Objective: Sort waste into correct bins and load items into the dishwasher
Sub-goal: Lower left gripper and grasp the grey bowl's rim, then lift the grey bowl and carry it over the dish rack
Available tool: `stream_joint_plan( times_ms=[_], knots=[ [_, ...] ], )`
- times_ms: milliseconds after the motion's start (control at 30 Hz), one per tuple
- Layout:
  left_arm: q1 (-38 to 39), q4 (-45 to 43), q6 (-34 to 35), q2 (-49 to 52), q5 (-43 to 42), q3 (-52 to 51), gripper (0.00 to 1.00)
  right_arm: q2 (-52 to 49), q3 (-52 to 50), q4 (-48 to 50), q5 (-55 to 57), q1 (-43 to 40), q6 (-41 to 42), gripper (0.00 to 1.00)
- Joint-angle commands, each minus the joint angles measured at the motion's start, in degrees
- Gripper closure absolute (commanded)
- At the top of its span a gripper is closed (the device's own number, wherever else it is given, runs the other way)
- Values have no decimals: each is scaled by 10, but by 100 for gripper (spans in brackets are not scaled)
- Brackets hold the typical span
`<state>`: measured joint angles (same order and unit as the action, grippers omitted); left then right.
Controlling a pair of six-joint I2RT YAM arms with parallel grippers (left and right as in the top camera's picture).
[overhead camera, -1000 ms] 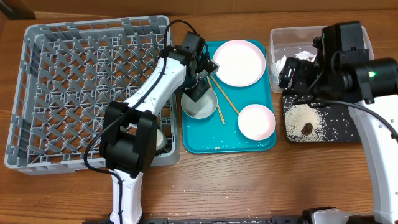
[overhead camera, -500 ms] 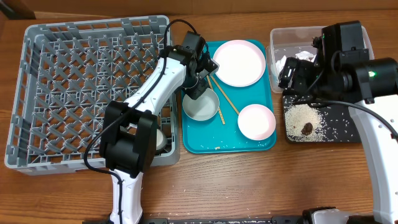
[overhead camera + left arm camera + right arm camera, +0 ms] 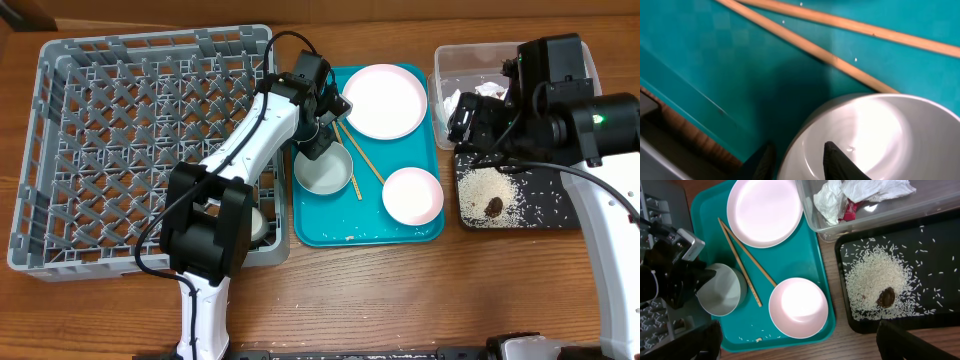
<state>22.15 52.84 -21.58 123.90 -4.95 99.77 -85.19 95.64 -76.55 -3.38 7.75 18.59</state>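
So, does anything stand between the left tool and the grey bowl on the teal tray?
Nothing visible does. The left tool straddles the grey bowl at its rim, one finger inside, one outside; the chopsticks lie beside it.

Tally: plate (image 3: 385,100) ×1; bowls ×2, grey bowl (image 3: 325,175) and pale bowl (image 3: 412,195); chopsticks (image 3: 365,161) ×2; teal tray (image 3: 330,228) ×1; rack (image 3: 120,150) ×1, 9 o'clock; tub (image 3: 465,60) ×1; black tray (image 3: 545,195) ×1; brown lump (image 3: 495,207) ×1

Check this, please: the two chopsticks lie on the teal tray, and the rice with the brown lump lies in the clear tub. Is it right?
Not quite. The rice with the brown lump lies on the black tray, not in the clear tub; the right wrist view shows it. The two chopsticks do lie on the teal tray.
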Motion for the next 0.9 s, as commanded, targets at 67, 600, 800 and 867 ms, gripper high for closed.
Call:
stream_joint_plan(
  times_ms=[67,600,800,867],
  knots=[
    [4,-21,-7,15,-9,-22,71,3,11,1,8,0,-10,0],
    [4,84,24,-36,11,83,96,3,11,2,8,0,-10,0],
    [4,215,52,-105,34,228,96,3,11,2,8,0,-10,0],
    [4,256,72,-132,66,267,96,3,11,6,8,0,-10,0]
  ],
)
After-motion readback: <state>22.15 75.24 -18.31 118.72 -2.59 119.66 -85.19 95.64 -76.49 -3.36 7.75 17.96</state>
